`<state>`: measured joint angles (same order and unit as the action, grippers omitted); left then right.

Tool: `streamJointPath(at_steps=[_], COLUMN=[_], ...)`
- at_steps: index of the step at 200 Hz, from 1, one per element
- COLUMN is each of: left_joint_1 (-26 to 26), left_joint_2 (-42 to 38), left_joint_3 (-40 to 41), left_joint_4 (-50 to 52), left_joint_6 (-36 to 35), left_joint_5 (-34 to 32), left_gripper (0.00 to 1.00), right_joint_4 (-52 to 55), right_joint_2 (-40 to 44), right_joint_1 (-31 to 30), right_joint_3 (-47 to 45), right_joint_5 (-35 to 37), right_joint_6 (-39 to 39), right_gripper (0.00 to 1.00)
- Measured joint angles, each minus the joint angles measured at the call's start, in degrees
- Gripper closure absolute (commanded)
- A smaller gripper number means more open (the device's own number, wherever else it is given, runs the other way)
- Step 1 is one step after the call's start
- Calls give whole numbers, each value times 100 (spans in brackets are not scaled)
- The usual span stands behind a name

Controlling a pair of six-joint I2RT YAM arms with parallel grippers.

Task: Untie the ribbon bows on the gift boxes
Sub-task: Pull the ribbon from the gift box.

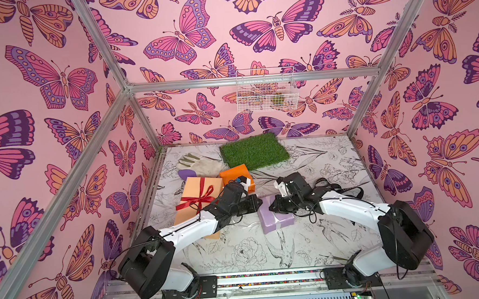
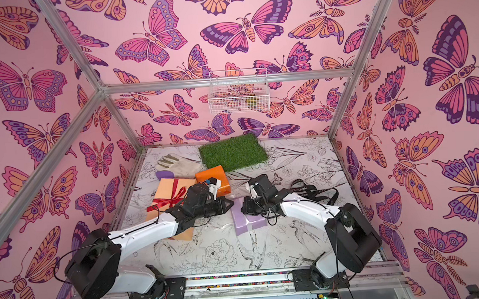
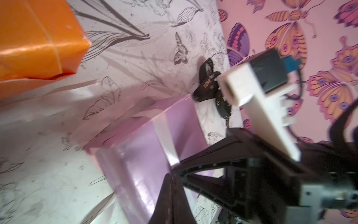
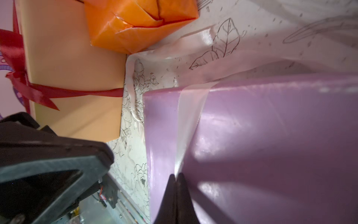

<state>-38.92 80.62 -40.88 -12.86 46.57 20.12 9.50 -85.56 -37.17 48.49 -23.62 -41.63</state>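
Both arms rise from the front rail and angle inward, elbows out, so that their wrists meet low over the lilac box (image 1: 276, 222) in mid-table (image 1: 266, 252). In the right wrist view, the right gripper (image 4: 175, 177) has its jaws pressed together on the pale ribbon (image 4: 190, 116), which runs up across the box top and trails loose onto the table. The left gripper (image 3: 169, 177) has its jaws together at the same edge of the box (whether any ribbon is caught between them I cannot tell).

To the left lies the peach box (image 1: 198, 186), with its red ribbon (image 1: 198, 198) tied in a bow. The orange box (image 1: 234, 174) sits touching its far corner. The black ribbon (image 1: 336, 190) lies loose on the table beside the right arm.

On the back wall hangs a white wire basket (image 1: 241, 105) holding something small and yellow-green (image 1: 278, 99), too small to name.
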Motion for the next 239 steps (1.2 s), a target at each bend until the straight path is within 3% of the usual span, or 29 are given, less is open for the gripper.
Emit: streamJointPath(at_steps=[44,125,173,239], left_joint_1=[-72,-356,-442,-503], left_joint_2=[352,892,1329,1353], left_joint_3=[175,264,-509,-772], left_joint_4=[-813,-984,-323,181], left_joint_6=[560,787,476,179], left_joint_5=[264,-57,-212,-323], left_gripper=[100,100,100,100], right_joint_4=[-341,-352,-603,-446], right_joint_2=[157,291,474,1530], right_joint_1=[74,76,210,540], right_joint_3=[-205,-210,-358,-457], right_joint_5=[-107,39,-155,-267], right_joint_6=[-245,-348,-540,-682], right_gripper=[100,100,100,100])
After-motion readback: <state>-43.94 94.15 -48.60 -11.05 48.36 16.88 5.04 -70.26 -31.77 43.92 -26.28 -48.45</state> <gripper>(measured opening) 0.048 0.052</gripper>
